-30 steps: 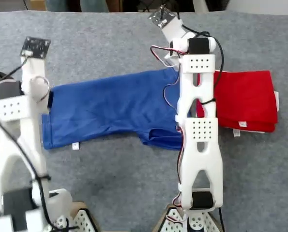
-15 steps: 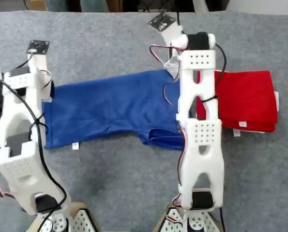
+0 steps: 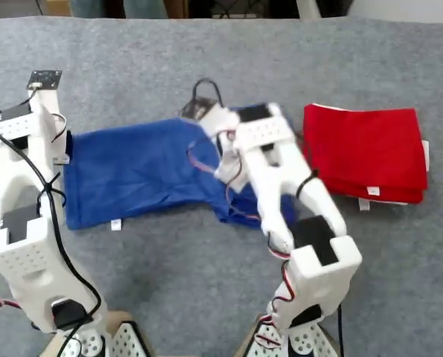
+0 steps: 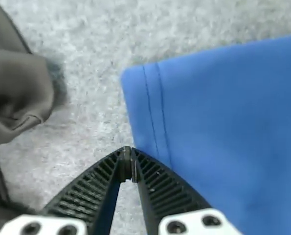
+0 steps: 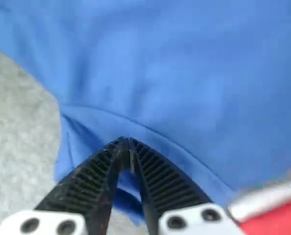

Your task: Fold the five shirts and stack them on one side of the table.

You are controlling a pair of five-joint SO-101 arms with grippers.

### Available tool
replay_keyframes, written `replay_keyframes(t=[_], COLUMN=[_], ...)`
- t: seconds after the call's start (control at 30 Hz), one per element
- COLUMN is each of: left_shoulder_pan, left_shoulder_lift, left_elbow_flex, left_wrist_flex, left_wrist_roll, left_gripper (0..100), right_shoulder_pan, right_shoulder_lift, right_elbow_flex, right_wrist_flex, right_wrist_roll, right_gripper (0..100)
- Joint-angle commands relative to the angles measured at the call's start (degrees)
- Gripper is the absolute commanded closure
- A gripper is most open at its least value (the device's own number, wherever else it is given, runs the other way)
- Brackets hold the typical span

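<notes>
- We see both arms in new poses compared with a second ago. The right arm, then stretched straight out over the shirt's right end, is now bent, with its wrist drawn back and swung left. The left arm has unfolded forward to the shirt's left edge.
- The left gripper (image 4: 127,164) has its jaws closed on nothing. The tips rest on the grey table (image 3: 169,44), just beside the hem corner.
- The right gripper (image 5: 128,149) hangs over the near part of the shirt's right end with its jaws pressed together at a seam. We cannot tell whether cloth is pinched between them.
- The blue shirt (image 3: 139,171) lies mid-table in much the same outline as before. We judge this fold barely begun, with the arms only now placed at its two ends.
- Its long axis runs left to right, the right end slightly farther away. The stitched hem points toward the left arm, the other end toward the red pile.
- A dark garment (image 4: 13,98) sits crumpled near the hem.
- The folded red shirts (image 3: 366,152) lie on the right, where we take it the stack is forming.
</notes>
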Motion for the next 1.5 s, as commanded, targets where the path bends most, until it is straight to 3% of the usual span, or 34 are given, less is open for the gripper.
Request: replay_keyframes(t=[0.0, 0.47, 0.8, 0.93, 1.17, 1.47], left_shoulder_pan=[-0.7, -3.6, -3.1, -2.2, 0.9, 0.5], left_shoulder_lift=[-0.7, -0.7, -0.7, 0.0, 6.1, 19.9], left_elbow_flex=[-2.2, -2.3, -2.7, -5.2, -12.1, -20.1], left_wrist_flex=[0.4, 0.4, 0.4, -0.4, 0.0, -0.4], left_wrist_roll=[0.1, 0.1, 0.1, 0.5, 0.6, 0.6], left_gripper=[97, 97, 97, 97, 97, 97], right_shoulder_pan=[-0.7, -0.4, 6.9, 9.5, 10.2, 14.8], right_shoulder_lift=[-3.4, -3.9, -11.6, -10.1, 8.3, 40.0], right_elbow_flex=[5.5, 14.4, 0.6, -5.8, -20.9, -60.8], right_wrist_flex=[-4.9, -7.6, -4.8, -9.3, -19.4, -11.3], right_wrist_roll=[-1.3, -1.1, 1.3, 1.7, 1.6, 1.4], right_gripper=[98.5, 98.5, 98.5, 98.5, 98.5, 98.5])
